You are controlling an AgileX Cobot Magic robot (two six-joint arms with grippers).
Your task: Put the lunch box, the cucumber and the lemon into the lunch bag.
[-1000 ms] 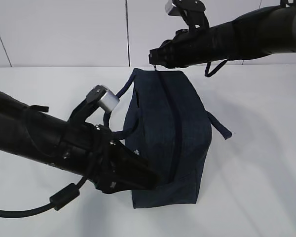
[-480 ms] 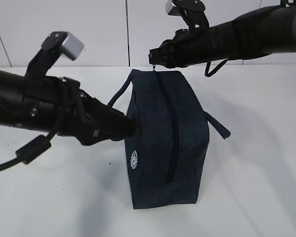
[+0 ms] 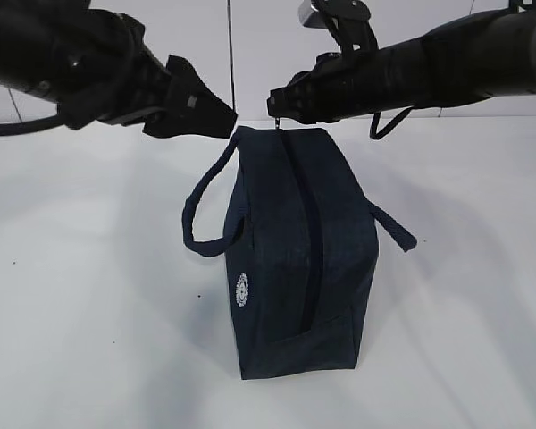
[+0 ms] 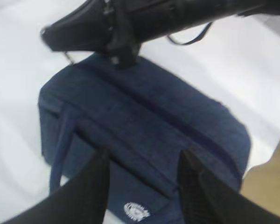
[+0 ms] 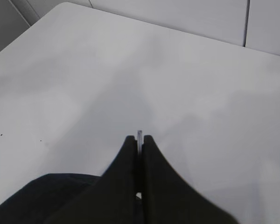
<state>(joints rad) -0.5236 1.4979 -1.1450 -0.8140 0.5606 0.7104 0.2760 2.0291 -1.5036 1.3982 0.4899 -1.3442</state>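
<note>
matt navy cloth lunch bag (image 3: 295, 259) on smooth white table (image 3: 89, 295).

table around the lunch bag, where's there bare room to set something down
Bare table left of the lunch bag, past its loop handle, and a wide patch on its right. Crowded at the bag's far end, where both end effectors, left and right, hang.

The right gripper (image 5: 139, 142) has its two black fingers (image 5: 126, 158) pressed together on a thin metal piece (image 5: 139, 135), above the white table (image 5: 84, 84).
</note>
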